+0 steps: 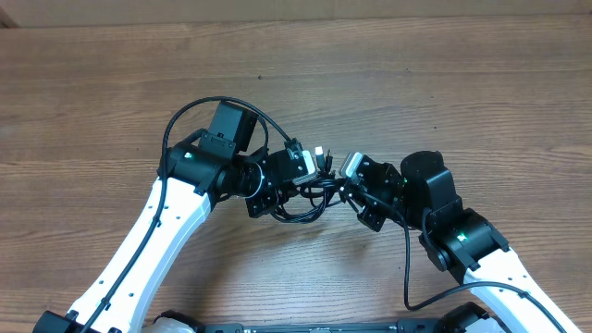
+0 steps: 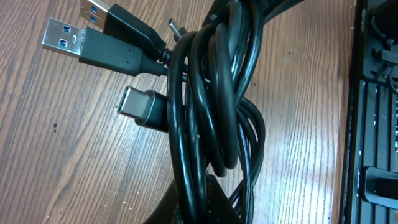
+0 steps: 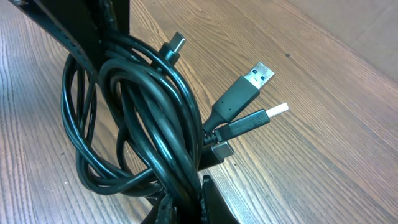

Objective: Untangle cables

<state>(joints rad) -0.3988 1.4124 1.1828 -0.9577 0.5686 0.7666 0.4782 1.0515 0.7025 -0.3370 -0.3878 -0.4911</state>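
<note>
1. The cables (image 1: 310, 192) form one knotted black bundle near the middle of the table (image 1: 444, 83), directly between the two grippers
2. The left gripper (image 1: 280, 190) reaches in from the left and is clamped tight on the left side of the bundle; in its wrist view the cords run down into the dark jaws at the bottom edge
3. The right gripper (image 1: 354, 191) reaches in from the right and is likewise fully closed on the bundle's right side; its wrist view shows the loops standing up from the jaws
4. From overhead, a slack loop (image 1: 301, 215) curves out on the near side between the grippers, while the plug ends point toward the far side
5. In the left wrist view, two silver-tipped flat plugs (image 2: 68, 40) lie side by side at the upper left, and a smaller rounded plug (image 2: 140, 106) sits just below them, touching the coiled cords
6. In the right wrist view, the same two flat plugs jut out to the right of the coil
7. Whether the bundle's lowest loops touch the wood cannot be told
</note>
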